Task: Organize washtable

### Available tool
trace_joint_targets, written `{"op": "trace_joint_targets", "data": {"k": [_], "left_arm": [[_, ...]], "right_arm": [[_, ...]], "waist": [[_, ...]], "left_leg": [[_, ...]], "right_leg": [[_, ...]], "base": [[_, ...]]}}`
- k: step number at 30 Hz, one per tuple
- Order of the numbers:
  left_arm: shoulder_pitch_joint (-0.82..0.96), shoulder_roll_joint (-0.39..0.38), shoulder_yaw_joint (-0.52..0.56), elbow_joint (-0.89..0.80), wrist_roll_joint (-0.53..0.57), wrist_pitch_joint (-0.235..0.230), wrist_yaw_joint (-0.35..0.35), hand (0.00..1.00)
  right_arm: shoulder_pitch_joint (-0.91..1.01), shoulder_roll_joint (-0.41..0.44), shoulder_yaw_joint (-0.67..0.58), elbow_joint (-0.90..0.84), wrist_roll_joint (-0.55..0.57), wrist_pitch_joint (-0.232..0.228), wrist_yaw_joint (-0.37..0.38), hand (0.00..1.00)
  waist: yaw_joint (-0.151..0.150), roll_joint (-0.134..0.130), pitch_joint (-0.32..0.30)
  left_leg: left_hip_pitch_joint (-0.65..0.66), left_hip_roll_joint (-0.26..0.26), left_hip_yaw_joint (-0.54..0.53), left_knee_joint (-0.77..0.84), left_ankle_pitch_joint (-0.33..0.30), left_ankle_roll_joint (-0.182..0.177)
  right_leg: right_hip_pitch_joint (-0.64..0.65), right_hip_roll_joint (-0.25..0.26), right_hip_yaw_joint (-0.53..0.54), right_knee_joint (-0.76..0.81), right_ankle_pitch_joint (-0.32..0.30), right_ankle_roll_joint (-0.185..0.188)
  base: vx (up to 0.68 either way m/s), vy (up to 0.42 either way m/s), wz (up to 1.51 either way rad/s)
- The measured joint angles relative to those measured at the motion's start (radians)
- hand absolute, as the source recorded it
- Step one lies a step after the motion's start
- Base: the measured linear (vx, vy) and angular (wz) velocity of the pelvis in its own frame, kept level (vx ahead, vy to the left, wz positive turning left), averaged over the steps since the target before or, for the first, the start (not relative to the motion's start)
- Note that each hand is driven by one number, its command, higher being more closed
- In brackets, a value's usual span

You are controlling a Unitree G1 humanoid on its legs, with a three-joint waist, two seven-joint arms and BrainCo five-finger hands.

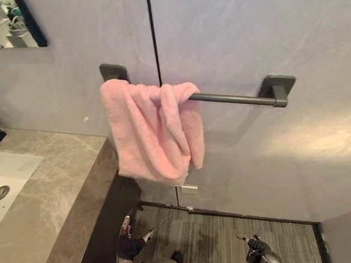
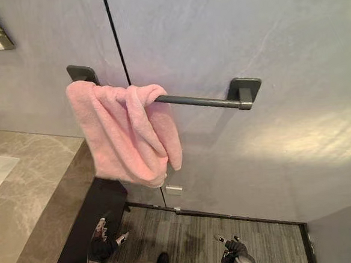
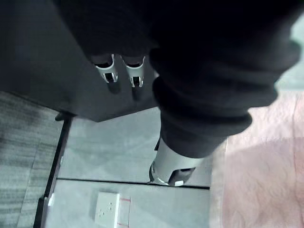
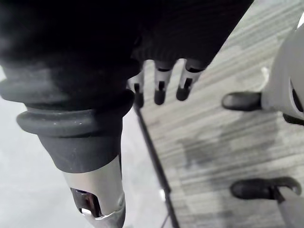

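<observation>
Your left robot hand (image 3: 134,73) and right robot hand (image 4: 160,88) hang loose, empty; tug the bunched towel (image 1: 151,133) unevenly and it may slide off the rail (image 1: 233,98).

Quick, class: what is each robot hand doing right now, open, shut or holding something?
Left hand: open, relaxed, holding nothing.
Right hand: open, relaxed, holding nothing.

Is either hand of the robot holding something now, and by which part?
Nothing is held. The left hand and the right hand are open and empty; the fluffy pink towel hangs untouched on the dark grey metal wall bar.
</observation>
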Motion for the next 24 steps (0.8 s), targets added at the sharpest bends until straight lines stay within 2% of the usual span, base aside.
{"op": "trace_joint_targets", "data": {"k": [2, 5, 9, 11, 13, 15, 17, 20, 24], "left_arm": [[0.005, 0.005, -0.008, -0.045, 0.000, -0.001, 0.018, 0.00], [0.025, 0.020, -0.051, -0.214, 0.001, -0.016, 0.039, 0.00], [0.014, 0.038, -0.098, -0.409, -0.003, -0.068, 0.060, 0.00], [-0.007, 0.043, -0.049, -0.469, 0.000, -0.081, 0.072, 0.00], [-0.036, 0.042, 0.072, -0.516, 0.007, -0.089, 0.108, 0.00], [-0.094, 0.039, 0.285, -0.559, 0.008, -0.092, 0.171, 0.00], [-0.145, 0.036, 0.432, -0.579, -0.021, -0.105, 0.224, 0.00], [-0.177, 0.036, 0.478, -0.584, -0.105, -0.133, 0.250, 0.00], [-0.179, 0.036, 0.468, -0.583, -0.231, -0.130, 0.193, 0.00]], "right_arm": [[-0.004, -0.003, 0.000, 0.002, -0.006, -0.009, -0.002, 0.00], [-0.043, -0.005, 0.008, 0.002, -0.006, -0.020, -0.020, 0.00], [-0.081, -0.015, 0.044, 0.004, -0.005, -0.036, -0.020, 0.00], [-0.086, -0.026, 0.048, 0.031, -0.005, -0.042, -0.018, 0.00], [-0.093, -0.036, 0.048, 0.065, -0.005, -0.044, -0.017, 0.00], [-0.080, -0.054, 0.044, 0.100, -0.006, -0.043, -0.015, 0.00], [-0.064, -0.069, 0.034, 0.117, -0.008, -0.040, -0.012, 0.00], [-0.050, -0.074, -0.010, 0.119, -0.013, -0.030, 0.005, 0.00], [-0.055, -0.075, -0.053, 0.119, -0.042, -0.021, 0.023, 0.00]], "waist": [[0.002, 0.000, 0.001], [0.008, -0.006, 0.013], [0.004, -0.006, 0.018], [0.004, -0.005, 0.019], [0.004, -0.005, 0.019], [0.004, -0.004, 0.019], [0.004, -0.004, 0.019], [0.004, -0.004, 0.019], [0.002, -0.004, 0.018]], "left_leg": [[-0.017, -0.007, -0.020, 0.000, 0.000, 0.000], [-0.026, -0.008, -0.033, 0.007, 0.002, -0.002], [-0.031, -0.006, -0.030, 0.016, 0.001, -0.003], [-0.031, -0.005, -0.030, 0.016, 0.001, -0.003], [-0.034, -0.004, -0.032, 0.016, 0.001, -0.003], [-0.037, -0.003, -0.037, 0.016, 0.001, -0.003], [-0.039, -0.004, -0.042, 0.016, 0.001, -0.003], [-0.043, -0.006, -0.046, 0.018, 0.001, -0.003], [-0.043, -0.005, -0.046, 0.020, 0.001, -0.003]], "right_leg": [[0.005, -0.003, -0.028, 0.000, -0.004, 0.003], [0.001, -0.001, -0.046, 0.000, -0.006, 0.000], [-0.002, 0.003, -0.040, -0.002, -0.007, -0.001], [-0.001, 0.005, -0.031, -0.006, -0.007, -0.002], [-0.001, 0.014, -0.028, -0.019, -0.003, -0.008], [0.000, 0.016, -0.029, -0.026, -0.002, -0.008], [0.000, 0.022, -0.030, -0.029, -0.002, -0.009], [-0.001, 0.024, -0.031, -0.033, 0.001, -0.012], [-0.001, 0.026, -0.029, -0.032, 0.001, -0.013]], "base": [[0.00, -0.001, 0.42], [0.04, 0.004, 0.17], [0.00, 0.001, -0.01], [0.02, 0.002, -0.04], [0.01, -0.002, -0.02], [0.00, 0.000, 0.00], [0.02, -0.014, 0.05], [0.01, -0.001, 0.03], [0.00, 0.000, 0.00]]}}
